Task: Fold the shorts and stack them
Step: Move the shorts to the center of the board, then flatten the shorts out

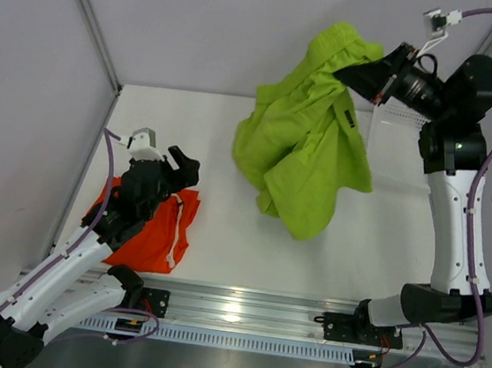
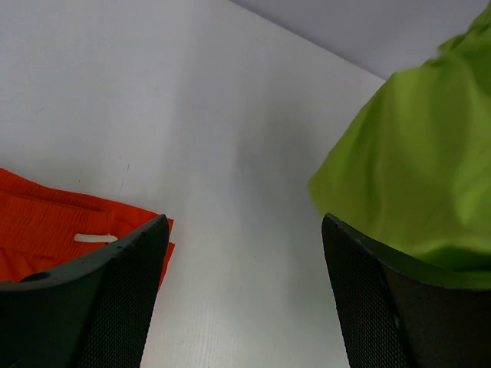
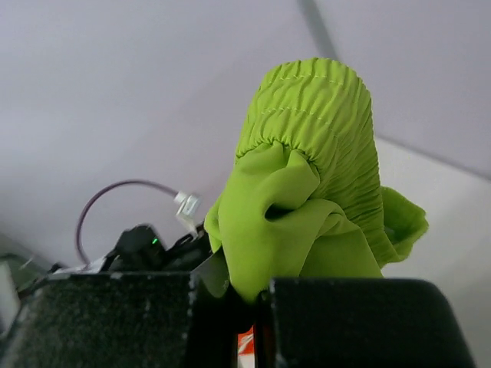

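The lime green shorts hang bunched above the table's back middle, and my right gripper is shut on their elastic waistband. In the right wrist view the green cloth is pinched between the closed pads of the right gripper. The orange-red shorts lie folded flat at the front left with a white drawstring across them, partly under my left arm. My left gripper hovers over their far edge, open and holding nothing. In the left wrist view the left gripper shows bare table between its fingers, with the orange shorts on the left and the green shorts on the right.
A white mesh basket stands at the back right, mostly hidden behind the right arm. A metal rail runs along the near edge. Grey walls close in at the left and the back.
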### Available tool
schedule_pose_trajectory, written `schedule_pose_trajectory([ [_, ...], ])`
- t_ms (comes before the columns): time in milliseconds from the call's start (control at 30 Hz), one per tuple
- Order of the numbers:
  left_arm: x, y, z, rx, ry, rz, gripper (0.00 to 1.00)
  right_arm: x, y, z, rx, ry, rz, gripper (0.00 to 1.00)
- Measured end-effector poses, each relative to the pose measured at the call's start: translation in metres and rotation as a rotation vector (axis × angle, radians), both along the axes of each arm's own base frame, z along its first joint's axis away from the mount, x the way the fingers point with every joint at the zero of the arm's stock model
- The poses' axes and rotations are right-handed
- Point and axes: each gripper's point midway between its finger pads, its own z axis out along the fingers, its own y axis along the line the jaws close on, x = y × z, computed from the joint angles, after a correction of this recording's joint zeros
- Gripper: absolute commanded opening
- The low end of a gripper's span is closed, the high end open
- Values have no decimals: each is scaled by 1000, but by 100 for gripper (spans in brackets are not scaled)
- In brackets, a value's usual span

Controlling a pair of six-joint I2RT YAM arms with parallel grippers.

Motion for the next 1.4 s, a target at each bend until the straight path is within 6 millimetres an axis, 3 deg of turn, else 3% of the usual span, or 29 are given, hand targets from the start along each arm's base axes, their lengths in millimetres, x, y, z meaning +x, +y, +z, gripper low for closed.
schedule_pose_trajectory([
  [100,-5,6,11,-12,-29,16,83,-26,22,-32,-7,83,119,0],
  [167,-6,9,15,-13,-38,26,83,-30,29,-65,-26,161,159,13],
  [233,-6,12,17,-11,-41,37,83,-18,29,-103,-51,259,151,37],
  [267,-6,12,18,-9,-41,42,83,-6,28,-128,-69,322,129,55],
  [300,-6,13,17,-6,-37,43,83,7,28,-156,-94,392,101,80],
  [433,-3,11,6,16,-2,42,83,49,25,-287,-266,643,-15,89],
  [500,-1,9,0,28,17,41,83,42,21,-348,-357,760,-51,88],
  [600,3,6,-6,45,45,36,83,18,11,-400,-468,870,-89,87],
  [767,27,-16,-15,74,112,1,84,16,-3,-425,-593,845,-196,87],
  [900,52,-39,-40,88,199,-52,84,19,-30,-437,-661,821,-361,88],
  [1167,124,-64,-102,88,403,-103,81,40,-88,-454,-620,876,-675,84],
  [1400,183,-74,-130,27,456,-142,78,40,-106,-473,-600,908,-779,82],
])
